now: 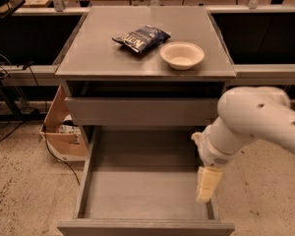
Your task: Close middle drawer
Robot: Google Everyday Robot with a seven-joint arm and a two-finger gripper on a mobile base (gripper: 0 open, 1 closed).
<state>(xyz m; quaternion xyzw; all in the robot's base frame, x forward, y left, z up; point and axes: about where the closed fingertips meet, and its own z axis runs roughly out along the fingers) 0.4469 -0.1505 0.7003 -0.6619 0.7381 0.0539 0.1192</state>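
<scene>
The middle drawer point(143, 227) is the long shallow grey tray pulled far out of the cabinet toward me, and it holds nothing that I can see. Its low front panel runs along the bottom of the view. My gripper point(207, 184), with cream fingers pointing down, hangs from the white arm point(255, 119) over the drawer's right side wall, near its front right corner. I cannot tell whether it touches the wall.
Above the tray, the grey drawer with the taller front panel point(142, 111) stands slightly out. A dark chip bag point(141, 37) and a white bowl point(182, 54) sit on the cabinet top. A cardboard box point(59, 132) and cables lie on the floor at the left.
</scene>
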